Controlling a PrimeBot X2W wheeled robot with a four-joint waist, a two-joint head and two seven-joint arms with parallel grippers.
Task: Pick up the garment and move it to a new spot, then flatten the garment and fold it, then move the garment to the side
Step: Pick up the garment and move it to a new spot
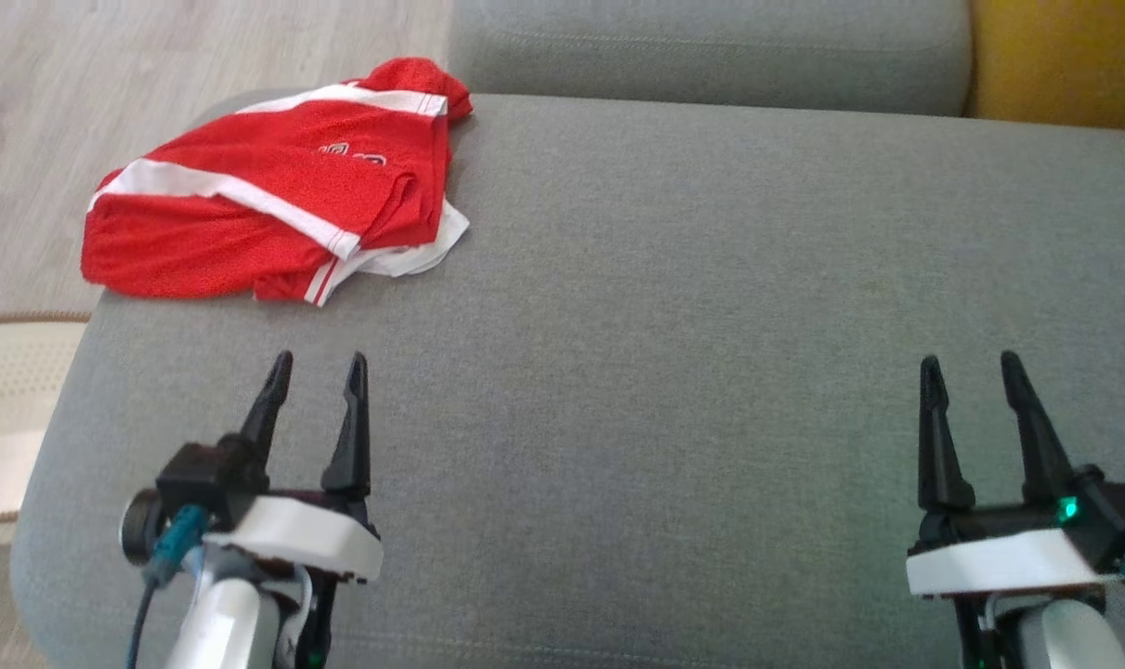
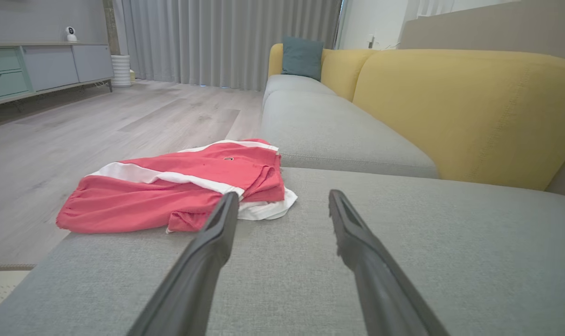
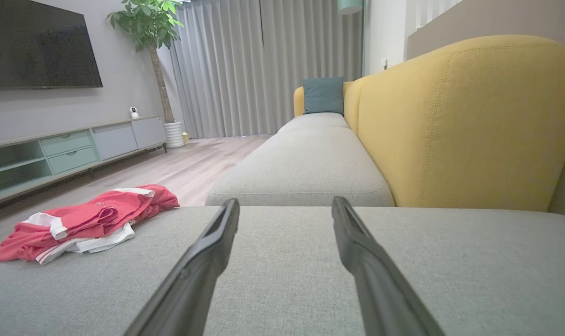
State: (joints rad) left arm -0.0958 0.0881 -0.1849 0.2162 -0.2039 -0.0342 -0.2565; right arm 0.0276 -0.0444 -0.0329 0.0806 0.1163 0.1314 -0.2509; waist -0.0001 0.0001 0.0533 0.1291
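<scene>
**Evidently finished: folded garment at the sofa's corner, both jaws spread and empty**

Now the garment [image 1: 274, 195] lies on the far left corner of the grey seat [image 1: 711, 325]. It is folded into a compact red stack, with white stripes across the top and a white layer peeking out underneath. Its left edge overhangs the cushion toward the floor [image 1: 153, 74]. That corner reads as "the side" the task asks for. It keeps the stack off the middle of the seat, where flattening and folding would need room.

The left jaws are spread and hold nothing. Their fingers [image 1: 353, 418] point toward the garment but stop short of its near hem, so they are apart from the cloth. In the left wrist view one fingertip overlaps the hem [image 2: 184, 221], but the head view shows grey seat between them.

The right jaws are also spread and empty. Their fingers [image 1: 935, 437] hover over the right part of the seat, well apart from the garment, with the yellow backrest [image 3: 464, 126] off to their right.

With the cloth let go and both arms low and level near the robot, the last step looks done. One caution is that the fabric looks thin and slippery. The overhanging part could drag the stack off the edge, and the folds on its right side sit loosely.
</scene>
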